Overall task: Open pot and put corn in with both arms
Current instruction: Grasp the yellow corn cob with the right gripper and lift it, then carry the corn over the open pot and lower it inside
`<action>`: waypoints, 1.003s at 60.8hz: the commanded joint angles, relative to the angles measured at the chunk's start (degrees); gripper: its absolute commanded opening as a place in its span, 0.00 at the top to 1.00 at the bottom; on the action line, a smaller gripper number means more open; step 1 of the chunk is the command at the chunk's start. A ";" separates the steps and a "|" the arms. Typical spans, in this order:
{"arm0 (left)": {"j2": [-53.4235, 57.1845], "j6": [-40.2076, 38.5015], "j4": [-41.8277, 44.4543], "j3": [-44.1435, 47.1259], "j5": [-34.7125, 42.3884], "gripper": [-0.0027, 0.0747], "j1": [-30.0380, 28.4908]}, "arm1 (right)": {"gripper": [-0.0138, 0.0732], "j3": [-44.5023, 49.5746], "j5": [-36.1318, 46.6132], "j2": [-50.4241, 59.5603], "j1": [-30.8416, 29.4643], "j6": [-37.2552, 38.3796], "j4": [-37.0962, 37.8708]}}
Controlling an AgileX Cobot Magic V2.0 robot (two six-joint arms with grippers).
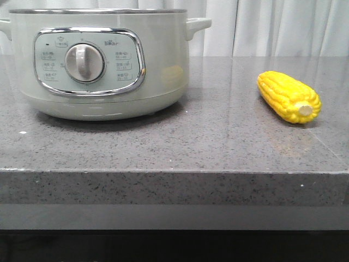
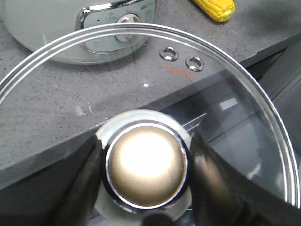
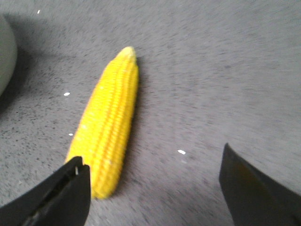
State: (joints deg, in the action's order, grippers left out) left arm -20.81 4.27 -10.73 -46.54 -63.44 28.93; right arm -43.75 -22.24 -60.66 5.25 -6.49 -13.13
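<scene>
front view: one pot (image 1: 98,63) on the grey stone worktop (image 1: 218,147), control panel and dial facing the camera. its top edge is at the frame limit, so whether it's covered can't be told from here. one corn cob (image 1: 289,96) lies on the worktop well to the right of the pot, long axis running diagonally, pale stub end toward the camera and away from the pot. no arms visible in this view.

left wrist view: the left gripper (image 2: 146,188) is pinching the knob (image 2: 146,167) of one glass lid (image 2: 263,108), a dark finger on either side of the knob. the lid is held clear of the pot, out over the worktop's front edge. the pot and the corn both show through and past the glass, beyond the lid. so the opening step looks done, pot should be uncovered. two small metal rings (image 2: 181,58) sit in the glass lid.

right wrist view: the right gripper (image 3: 155,188) is spread wide, nothing between the fingers. the corn lies right ahead of it, one end just beside one finger (image 3: 61,193), pointed tip away from the gripper. its long axis runs roughly along the gripper's approach line, and it's offset toward that finger, not centred in the gap. a sliver of the pot shows at the frame edge beyond the corn.

judgement: right arm is the nearer one to the corn, left is busy with the lid. next move likely needs the right gripper centred over the cob, closing across its width, not its length.
</scene>
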 commanded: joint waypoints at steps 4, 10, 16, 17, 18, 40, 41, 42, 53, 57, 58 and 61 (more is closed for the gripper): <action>1.04 -0.42 -1.94 -1.96 7.57 0.68 0.14 | 0.17 -8.38 3.58 -11.05 3.18 -0.19 -3.84; 1.04 -0.42 -1.94 -1.96 7.57 0.68 0.14 | 0.17 -12.54 2.89 -18.36 4.19 -0.19 -5.92; 1.04 -0.42 -1.94 -1.96 7.57 0.68 0.14 | 0.17 -15.43 1.85 -23.50 4.68 -0.19 -6.98; 1.04 -0.42 -2.03 -1.96 7.57 0.68 0.14 | 0.17 -15.73 1.84 -24.02 4.69 -0.19 -7.03; 1.04 -0.42 -2.03 -1.96 7.57 0.68 0.14 | 0.18 -15.97 1.73 -24.51 4.73 -0.19 -7.12; 1.04 -0.42 -2.03 -1.96 7.70 0.68 0.14 | 0.60 -18.41 1.76 -25.13 4.73 -0.31 -7.12; 1.04 -0.42 -2.03 -1.96 7.70 0.68 0.14 | 0.59 -18.68 1.72 -24.90 4.73 -0.48 -7.12; 1.04 -0.42 -2.03 -1.96 7.70 0.68 0.14 | 0.59 -18.98 1.72 -24.59 4.73 -0.62 -7.12; 1.04 -0.42 -2.03 -1.96 7.70 0.68 0.14 | 0.59 -27.16 0.03 -21.91 5.59 -0.91 -7.12; 1.04 -0.42 -2.03 -1.96 7.70 0.68 0.14 | 0.59 -31.06 -0.93 -22.08 7.10 -1.70 -7.12; 1.04 -0.42 -2.03 -1.96 7.70 0.68 0.14 | 0.59 -32.03 -1.01 -22.29 7.62 -2.03 -7.12; 1.04 -0.42 -2.03 -1.96 7.70 0.68 0.14 | 0.59 -35.45 -1.06 -22.92 9.85 -3.29 -7.12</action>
State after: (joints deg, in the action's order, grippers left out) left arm -19.27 4.27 -10.87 -46.54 -63.58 28.93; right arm -72.39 -25.70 -85.46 12.22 -7.46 -19.77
